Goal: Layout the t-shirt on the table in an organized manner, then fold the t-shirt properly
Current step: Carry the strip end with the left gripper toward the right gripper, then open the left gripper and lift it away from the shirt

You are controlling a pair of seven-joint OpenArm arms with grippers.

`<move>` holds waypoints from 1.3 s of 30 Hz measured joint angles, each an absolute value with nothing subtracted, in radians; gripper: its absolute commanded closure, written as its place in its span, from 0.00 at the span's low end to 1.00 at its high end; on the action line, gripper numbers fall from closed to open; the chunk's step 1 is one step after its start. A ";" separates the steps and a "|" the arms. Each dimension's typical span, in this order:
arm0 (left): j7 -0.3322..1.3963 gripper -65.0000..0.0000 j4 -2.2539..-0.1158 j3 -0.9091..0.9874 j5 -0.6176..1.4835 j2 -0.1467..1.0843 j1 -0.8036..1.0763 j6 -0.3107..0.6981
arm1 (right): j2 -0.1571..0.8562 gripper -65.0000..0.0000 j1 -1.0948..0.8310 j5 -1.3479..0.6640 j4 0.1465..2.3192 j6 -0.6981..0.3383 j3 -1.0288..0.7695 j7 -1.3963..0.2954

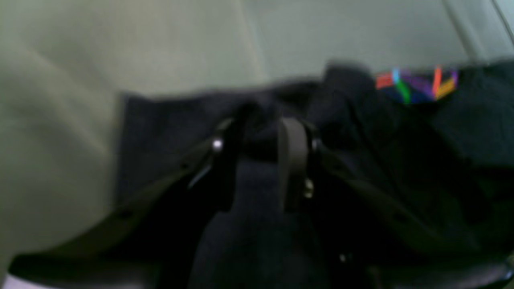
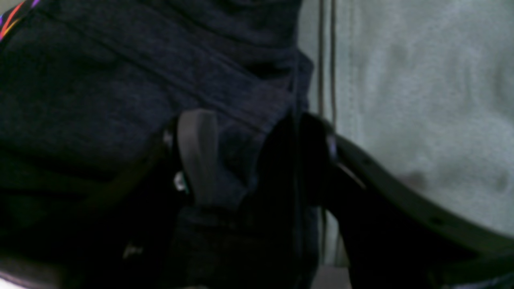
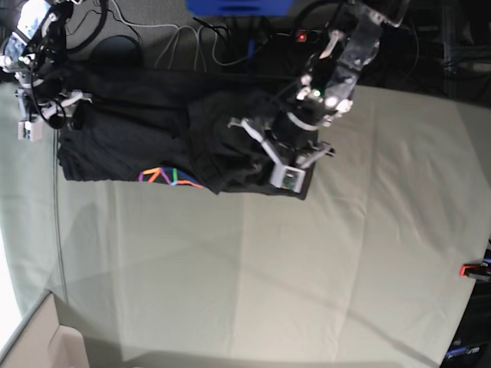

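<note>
The black t-shirt (image 3: 146, 146) lies bunched along the far side of the table (image 3: 253, 276), its rainbow line graphic (image 3: 167, 177) facing the front. My left gripper (image 3: 280, 157) is at the shirt's right end. In the left wrist view the left gripper (image 1: 259, 148) is partly open over the t-shirt (image 1: 257, 224), with the graphic (image 1: 417, 84) beyond it. My right gripper (image 3: 65, 107) is at the shirt's left end. In the right wrist view the right gripper (image 2: 249, 160) has the edge of the t-shirt (image 2: 120, 80) between its open fingers (image 2: 196, 156).
A red-orange clamp (image 3: 472, 270) sits on the table's right edge. Cables (image 3: 176, 38) and a blue object (image 3: 242, 6) lie behind the far edge. Creases run across the pale cloth. A pale box (image 3: 46, 337) stands past the front left corner.
</note>
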State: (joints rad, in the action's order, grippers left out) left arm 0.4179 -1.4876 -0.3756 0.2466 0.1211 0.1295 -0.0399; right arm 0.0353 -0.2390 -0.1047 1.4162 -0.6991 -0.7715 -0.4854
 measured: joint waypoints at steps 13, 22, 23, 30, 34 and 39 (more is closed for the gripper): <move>0.398 0.74 -1.084 -0.574 0.271 -0.121 -0.156 -0.041 | 0.037 0.48 -0.249 -0.101 1.415 -0.699 -0.774 -0.486; 0.399 0.74 -1.185 -0.583 0.280 -0.038 -0.133 -0.035 | 0.035 0.48 -0.241 -0.105 1.415 -0.699 -0.876 -0.488; 0.399 0.74 -1.220 -0.578 0.277 -0.004 -0.121 -0.050 | 0.033 0.48 -0.233 -0.110 1.415 -0.699 -0.903 -0.485; 0.403 0.74 -1.531 -0.446 0.455 0.177 -0.012 -0.038 | 0.035 0.41 -0.184 -0.106 1.415 -0.697 -0.933 -0.486; 0.387 0.74 -1.638 -0.249 0.540 0.292 0.102 -0.044 | 0.044 0.27 -0.137 -0.104 1.399 -0.695 -0.937 -0.481; 0.408 0.74 -1.644 -0.011 0.604 0.343 0.282 -0.046 | 0.076 0.20 -0.089 -0.098 1.254 -0.698 -0.929 -0.490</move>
State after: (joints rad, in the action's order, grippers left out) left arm 0.4084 -1.6436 -0.0109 0.6041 0.3431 0.2821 -0.0463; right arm 0.0765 -0.0887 -0.0982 1.2545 -0.6975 -0.9295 -0.4896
